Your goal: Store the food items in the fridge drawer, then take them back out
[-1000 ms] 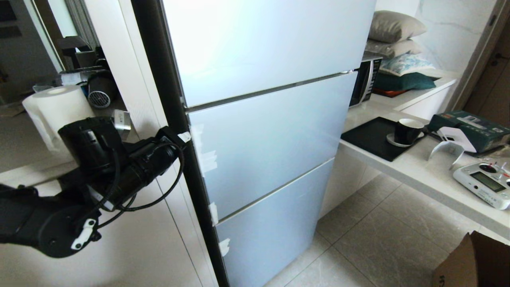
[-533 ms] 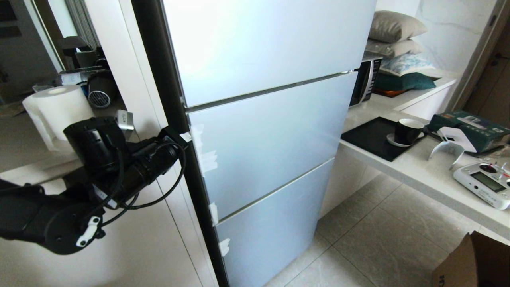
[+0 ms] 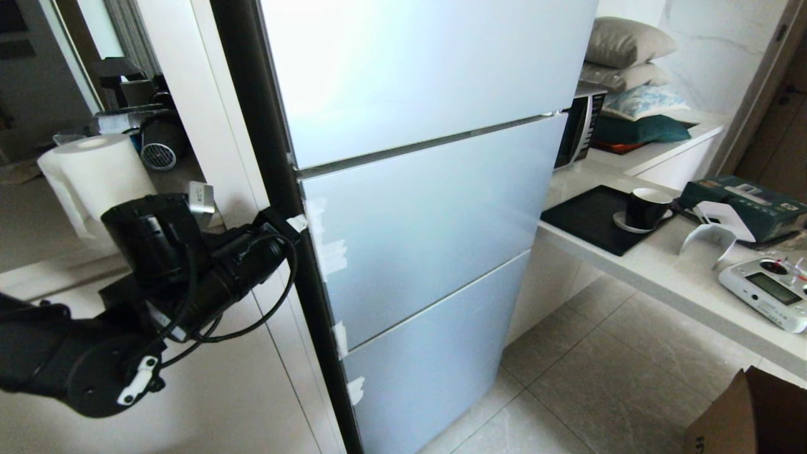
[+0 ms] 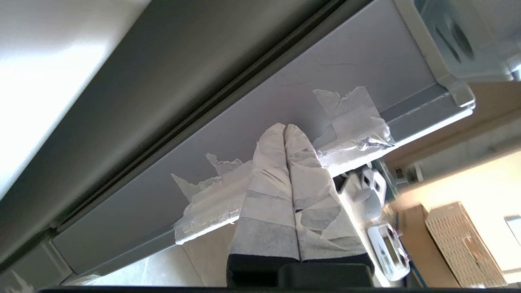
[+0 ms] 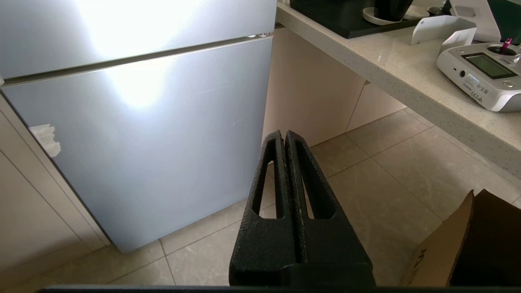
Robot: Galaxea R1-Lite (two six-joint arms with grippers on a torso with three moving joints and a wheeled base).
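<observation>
Left hand at fridge door edge, door barely starting.
Left hand (image 4: pixel 285 130), fingers pressed together and empty, sits on the taped side edge of the middle door (image 3: pixel 429 221); over the last second it nudged slightly sideways, door seemingly shut. Right hand (image 5: pixel 285 136) closed, empty, idle. Food and drawer unseen.

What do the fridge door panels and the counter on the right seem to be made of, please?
Door panels: apparently coated metal, pale blue, satin finish; they show a soft, diffuse glare rather than a mirror reflection. Counter: looks like polished stone or a composite, cream with fine speckles and a thick square edge.
</observation>
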